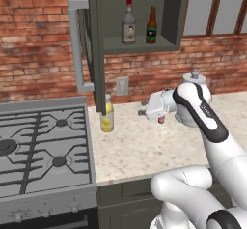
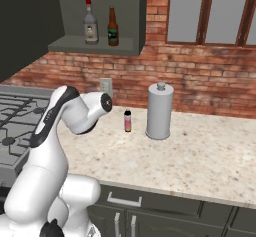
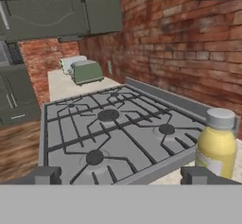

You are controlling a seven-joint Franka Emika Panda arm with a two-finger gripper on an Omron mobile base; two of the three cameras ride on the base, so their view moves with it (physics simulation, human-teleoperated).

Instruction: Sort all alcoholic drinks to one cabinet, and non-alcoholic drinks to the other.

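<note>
1. Brick-walled kitchen with a pale tabletop (image 1: 140, 150); the open cabinet (image 1: 140, 44) above the jaws already shelves the grey bottle (image 1: 128, 22) and beer bottle (image 1: 152, 26), so the alcoholic half looks done.
2. Beyond the jaws lies the stove (image 3: 108, 133).
3. Jaws (image 3: 123, 175) gape wide, holding nothing.
4. Just right of them stands the yellow bottle (image 3: 216, 145), unsorted.
5. Behind them, the pink bottle (image 2: 127, 121) waits beside a grey canister (image 2: 160, 112).

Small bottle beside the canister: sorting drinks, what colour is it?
Pink bottle with a black cap, clearest in the right base view.
</note>
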